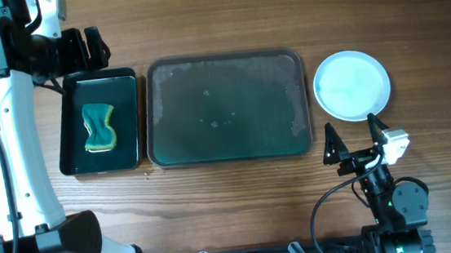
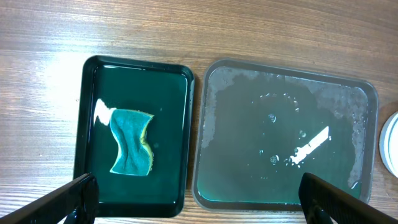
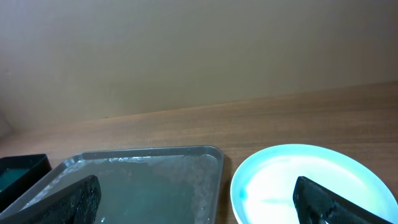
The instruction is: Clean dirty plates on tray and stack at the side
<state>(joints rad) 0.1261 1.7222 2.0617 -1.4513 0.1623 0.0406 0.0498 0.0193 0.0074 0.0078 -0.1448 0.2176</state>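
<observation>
- Two grippers show from overhead. The left gripper (image 1: 88,48) hangs over the far edge of the small black tray (image 1: 68,124), at the far left of the table (image 1: 232,200). Its own camera shows its fingers (image 2: 68,202) spread to the bottom corners of the view, with nothing between them. The arm's white link hides the table's left edge from above.
- A wavy teal sponge (image 1: 99,127) with a yellow side lies in the small black tray on a wet-looking dark floor. Only the left wrist view shows the white glare at the sponge's upper corner.
- Just right of it, a narrow gap apart, sits the tray (image 1: 225,77), its floor filmed teal with pale residue along the edges. The left wrist view shows droplets and a bright streak that are faint from overhead.
- The plates (image 1: 351,85) rest on bare wood just beside the tray's right end, apart from it, and the top face is white. The right wrist view adds a teal tint along the rim. No view shows how many are stacked.
- The right gripper (image 1: 351,136) hovers at the plates' near edge, spread wide and empty. In its own view one finger covers part of the tray's floor and the other covers part of the plate. Only that view shows the beige wall (image 3: 199,50).
</observation>
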